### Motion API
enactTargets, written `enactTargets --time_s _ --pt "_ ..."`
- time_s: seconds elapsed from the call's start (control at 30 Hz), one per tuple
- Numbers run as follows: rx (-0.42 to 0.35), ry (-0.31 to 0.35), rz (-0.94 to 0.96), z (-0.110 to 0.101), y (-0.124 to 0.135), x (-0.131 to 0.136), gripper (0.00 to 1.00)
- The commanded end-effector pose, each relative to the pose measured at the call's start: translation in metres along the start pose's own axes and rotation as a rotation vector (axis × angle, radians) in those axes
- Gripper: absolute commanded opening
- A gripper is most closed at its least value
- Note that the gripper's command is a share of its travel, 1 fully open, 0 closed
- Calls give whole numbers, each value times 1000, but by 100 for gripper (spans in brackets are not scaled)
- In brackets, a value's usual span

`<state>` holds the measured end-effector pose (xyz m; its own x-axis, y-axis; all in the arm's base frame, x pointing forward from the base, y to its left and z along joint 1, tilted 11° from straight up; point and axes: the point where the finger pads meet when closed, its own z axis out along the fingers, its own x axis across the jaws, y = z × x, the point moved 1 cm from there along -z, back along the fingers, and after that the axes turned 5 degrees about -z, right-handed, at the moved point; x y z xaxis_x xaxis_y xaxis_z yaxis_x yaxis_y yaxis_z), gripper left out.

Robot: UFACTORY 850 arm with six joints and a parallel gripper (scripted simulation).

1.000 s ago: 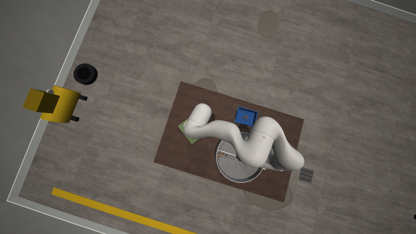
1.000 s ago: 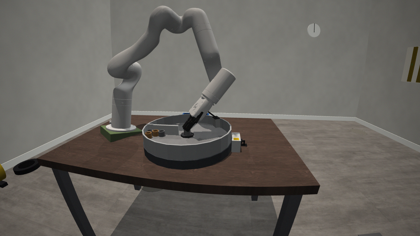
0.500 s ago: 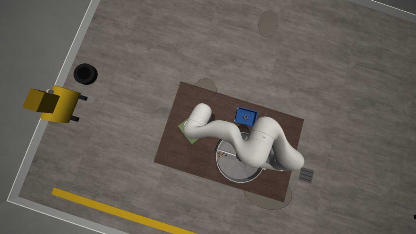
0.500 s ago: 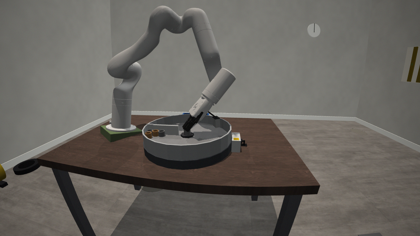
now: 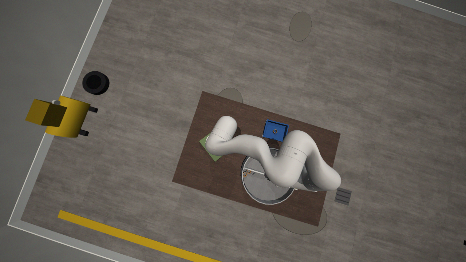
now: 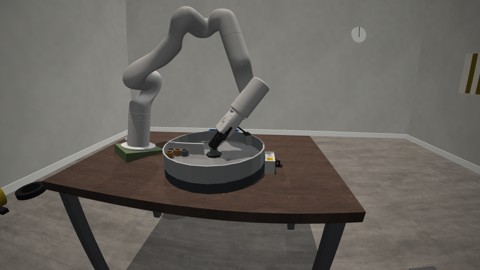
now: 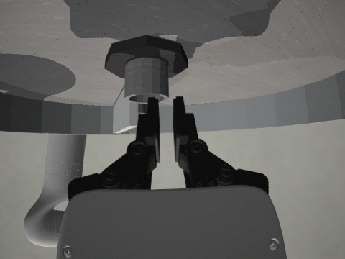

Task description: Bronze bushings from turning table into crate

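Blue crate (image 5: 269, 135) holds one bronze bushing (image 5: 276, 130); two others sit outside.

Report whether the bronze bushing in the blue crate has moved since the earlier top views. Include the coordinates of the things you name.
No. The bronze bushing (image 5: 273, 131) lies at the same spot within the walls of the blue crate (image 5: 281, 135) (image 6: 212, 129).
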<state>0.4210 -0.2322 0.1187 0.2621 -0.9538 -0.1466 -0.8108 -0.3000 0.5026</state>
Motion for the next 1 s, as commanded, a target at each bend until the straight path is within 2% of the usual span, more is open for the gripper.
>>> enactTargets --time_s 0.0,0.23,0.97 --pt "2 1 1 -12 9 0 12" --pt "2 1 1 -34 27 -2 12" --pt "2 1 1 -36 29 -2 12"
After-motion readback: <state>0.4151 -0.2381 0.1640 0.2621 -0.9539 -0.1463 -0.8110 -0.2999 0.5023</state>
